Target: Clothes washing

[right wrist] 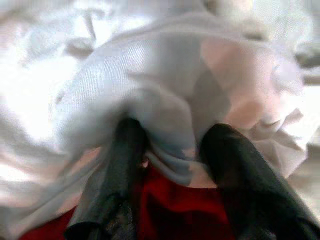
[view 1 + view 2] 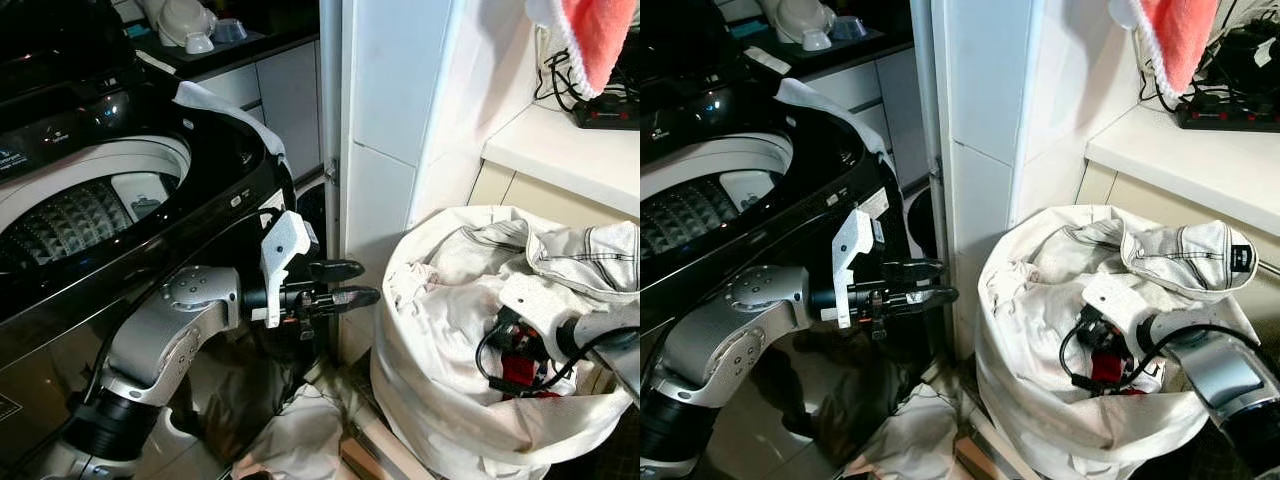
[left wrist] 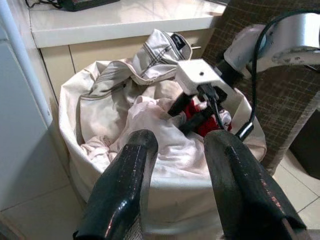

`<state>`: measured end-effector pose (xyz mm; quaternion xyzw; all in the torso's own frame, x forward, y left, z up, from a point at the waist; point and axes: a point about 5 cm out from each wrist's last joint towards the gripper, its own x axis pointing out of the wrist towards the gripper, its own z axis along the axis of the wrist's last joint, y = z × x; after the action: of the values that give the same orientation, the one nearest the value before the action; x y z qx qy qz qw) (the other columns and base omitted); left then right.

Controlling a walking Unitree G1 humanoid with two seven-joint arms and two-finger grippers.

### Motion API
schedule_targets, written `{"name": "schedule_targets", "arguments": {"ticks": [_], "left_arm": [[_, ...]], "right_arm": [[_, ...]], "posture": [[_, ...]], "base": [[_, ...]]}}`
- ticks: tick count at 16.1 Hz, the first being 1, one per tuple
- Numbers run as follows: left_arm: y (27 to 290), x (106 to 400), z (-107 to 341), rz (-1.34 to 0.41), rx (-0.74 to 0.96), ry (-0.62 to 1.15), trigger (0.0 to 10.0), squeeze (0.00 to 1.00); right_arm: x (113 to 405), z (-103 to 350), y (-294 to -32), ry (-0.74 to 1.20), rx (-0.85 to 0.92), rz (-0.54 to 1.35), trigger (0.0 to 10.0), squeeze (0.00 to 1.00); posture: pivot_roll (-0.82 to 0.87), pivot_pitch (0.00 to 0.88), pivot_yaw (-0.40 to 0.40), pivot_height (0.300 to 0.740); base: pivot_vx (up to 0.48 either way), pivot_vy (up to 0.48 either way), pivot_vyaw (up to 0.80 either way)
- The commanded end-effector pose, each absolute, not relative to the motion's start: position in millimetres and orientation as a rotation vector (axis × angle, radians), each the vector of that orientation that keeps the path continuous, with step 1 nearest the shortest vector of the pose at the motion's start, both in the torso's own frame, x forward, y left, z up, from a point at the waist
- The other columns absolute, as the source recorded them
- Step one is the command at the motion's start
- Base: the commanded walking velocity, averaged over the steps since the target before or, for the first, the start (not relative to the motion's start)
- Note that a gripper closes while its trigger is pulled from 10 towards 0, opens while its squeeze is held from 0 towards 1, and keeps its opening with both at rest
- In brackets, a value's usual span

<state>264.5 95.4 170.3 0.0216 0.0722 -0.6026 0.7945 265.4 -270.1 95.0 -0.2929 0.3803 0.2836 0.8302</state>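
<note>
- Right tool (image 1: 170, 150) was down in the white laundry bag (image 2: 440, 400), fingers apart, pale cloth (image 1: 165, 100) bunched between them, red garment (image 2: 1108, 368) below.
- Left tool (image 2: 350, 283) hung in the air beside the washer (image 2: 90, 200), open, empty.
- Bag stood on the floor below the desk (image 2: 560, 150).

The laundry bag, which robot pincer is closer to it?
Right. The right pincer is down inside the laundry bag, its fingers pushed into the white clothes. The left pincer hangs open in the air beside the bag, in front of the washing machine.
</note>
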Motion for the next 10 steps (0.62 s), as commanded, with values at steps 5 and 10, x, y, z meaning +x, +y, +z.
{"name": "schedule_targets", "arguments": {"ticks": [5, 10], "left_arm": [[101, 257, 168, -1.341, 0.042, 0.207, 10.0, 0.00], [102, 256, 168, -1.341, 0.040, 0.208, 10.0, 0.00]], "right_arm": [[272, 110, -272, 0.750, -0.569, 0.629, 0.0, 0.00], [271, 121, -265, 0.714, -0.434, 0.686, 0.0, 0.00]], "posture": [[0.00, 0.000, 0.057, 0.740], [0.00, 0.000, 0.057, 0.740]], "base": [[0.000, 0.000, 0.00], [0.000, 0.000, 0.00]]}}
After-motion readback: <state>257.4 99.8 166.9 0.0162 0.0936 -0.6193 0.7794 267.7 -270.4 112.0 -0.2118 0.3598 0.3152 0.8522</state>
